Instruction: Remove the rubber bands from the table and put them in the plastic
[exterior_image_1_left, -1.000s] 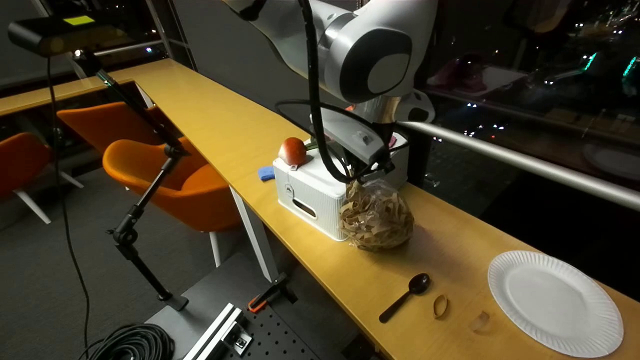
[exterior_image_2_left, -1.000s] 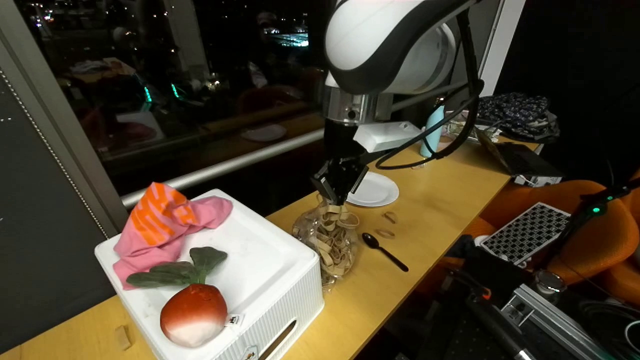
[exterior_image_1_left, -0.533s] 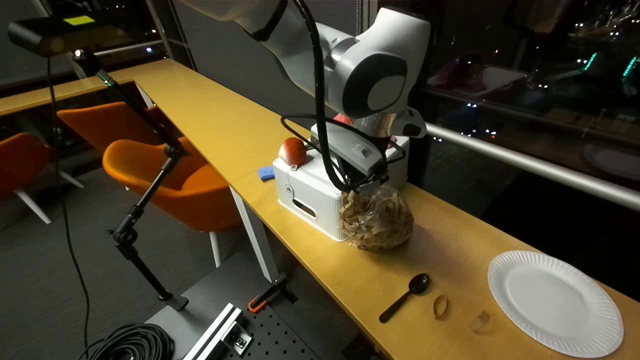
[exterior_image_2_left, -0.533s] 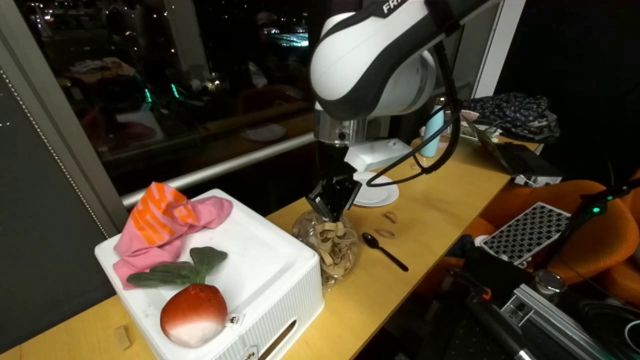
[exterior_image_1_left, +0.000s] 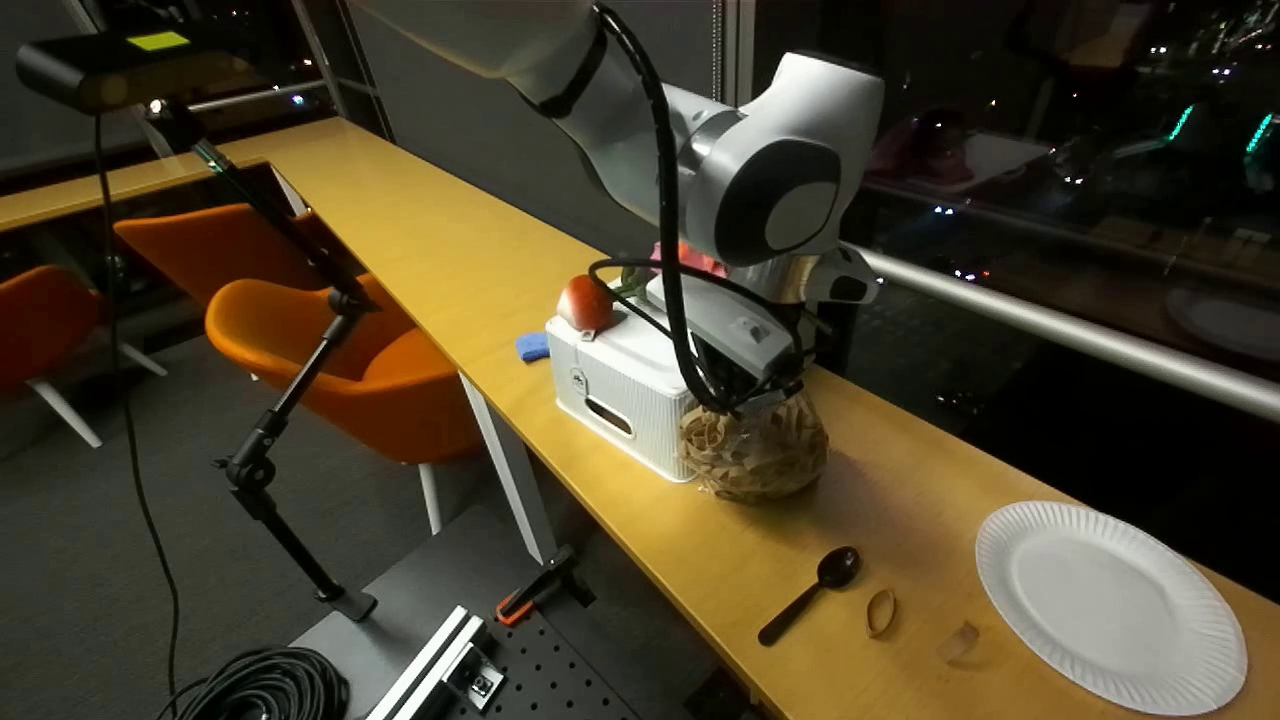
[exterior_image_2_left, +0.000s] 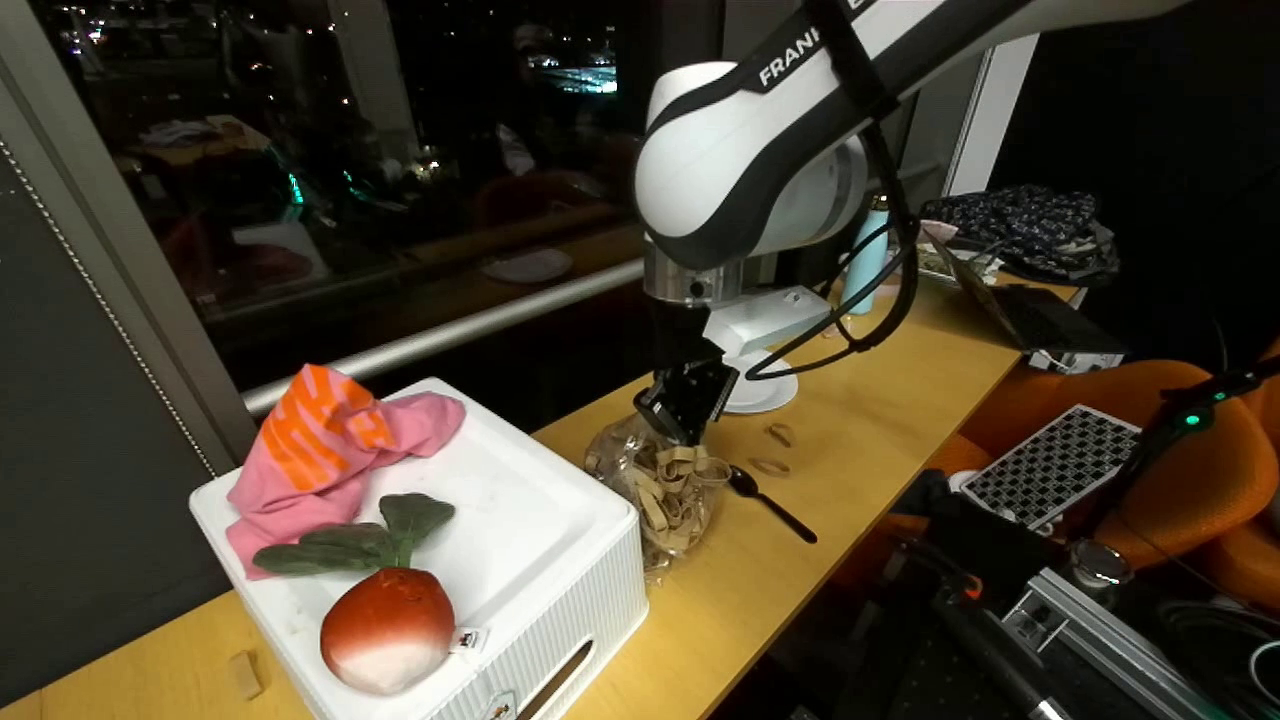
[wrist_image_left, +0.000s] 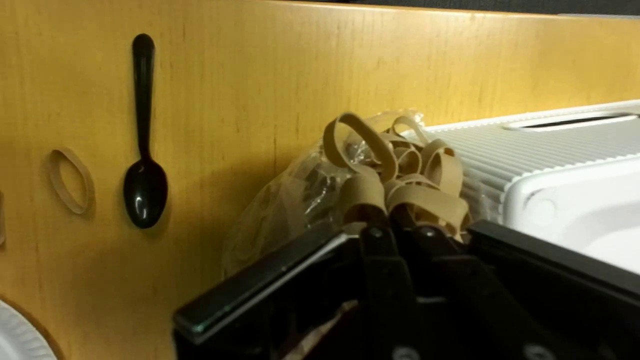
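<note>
The black fingers (wrist_image_left: 378, 255) of the gripper (wrist_image_left: 401, 231) are standing pressed together, pointing down at the top of a clear plastic bag (wrist_image_left: 287, 210), where wide tan rubber bands (wrist_image_left: 432, 197) are curling up around the tips; whether one is being pinched cannot be told. The bag is bulging with a tangle of such bands and is sitting on a light-wood table (wrist_image_left: 200, 65), just beside a ribbed white box (wrist_image_left: 470, 145). On the bag's other side, a black spoon (wrist_image_left: 145, 195) is lying, and near it one loose oval band (wrist_image_left: 85, 175). Farther along, in an exterior view, a second loose band (exterior_image_1_left: 960, 642) is resting between that one and a white paper plate (exterior_image_1_left: 1110, 605). Beyond the box, in an exterior view, a third loose band (exterior_image_2_left: 245, 676) is lying on the table; on the box itself, a red-and-white plush vegetable (exterior_image_2_left: 390, 630) and a pink-and-orange cloth (exterior_image_2_left: 340, 440) are sitting. The task is looking part done: the bag is holding most of the bands in view, the robot is probably settling one there, and at least three are waiting on the table
</note>
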